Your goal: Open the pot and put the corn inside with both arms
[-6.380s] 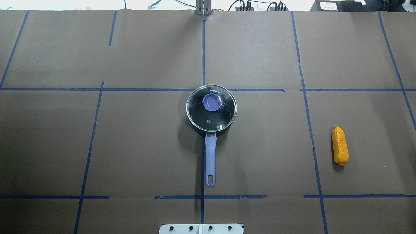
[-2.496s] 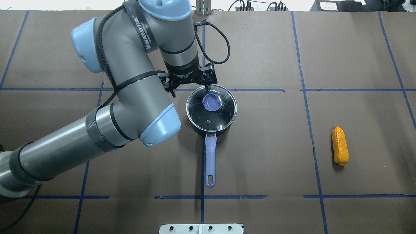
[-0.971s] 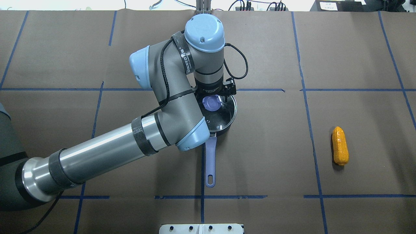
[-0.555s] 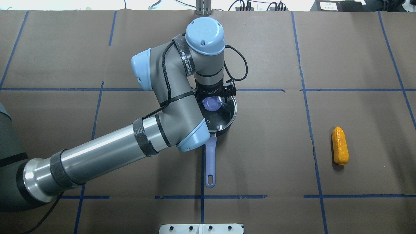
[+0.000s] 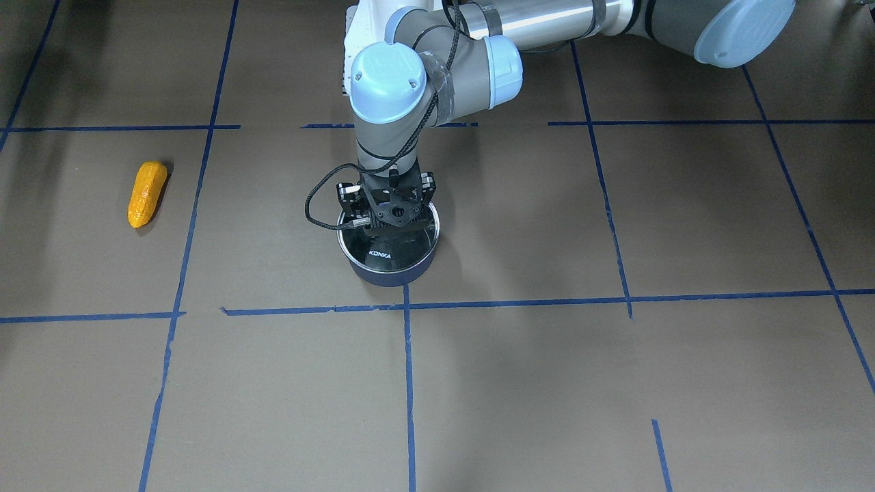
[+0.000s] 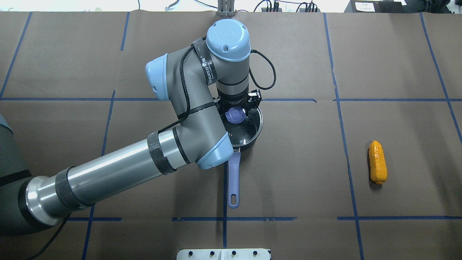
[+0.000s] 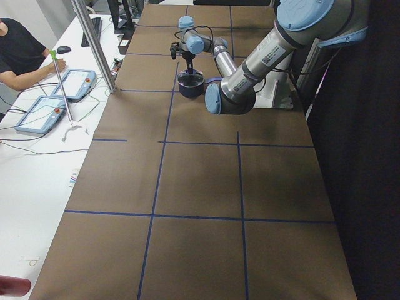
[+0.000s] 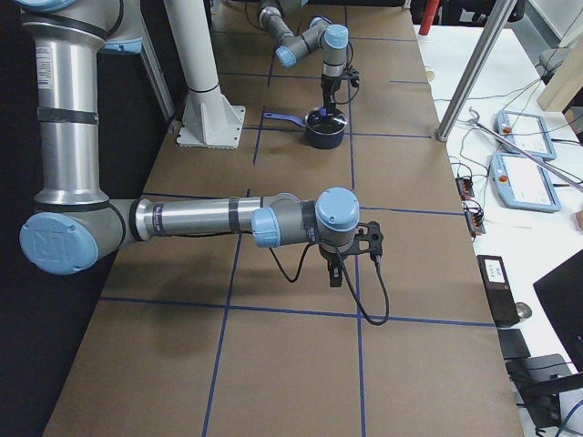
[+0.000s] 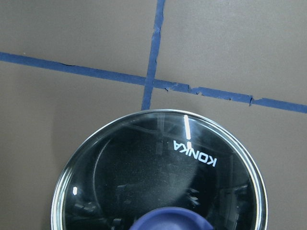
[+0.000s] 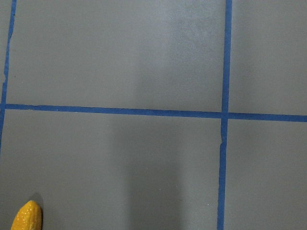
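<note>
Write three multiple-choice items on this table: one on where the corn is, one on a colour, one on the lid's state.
1. Where does the corn lie?
A) inside the pot
B) on the table, apart from the pot
C) on top of the lid

2. What colour is the pot's handle?
A) red
B) purple-blue
C) green

3. How is the lid?
A) seated on the pot
B) flat on the table
C) lifted clear of the pot

Key:
1 B: the corn lies alone on the table, far from the pot.
2 B: the overhead view shows the handle purple-blue.
3 A: the front view shows the lid resting on the pot's rim.
</note>
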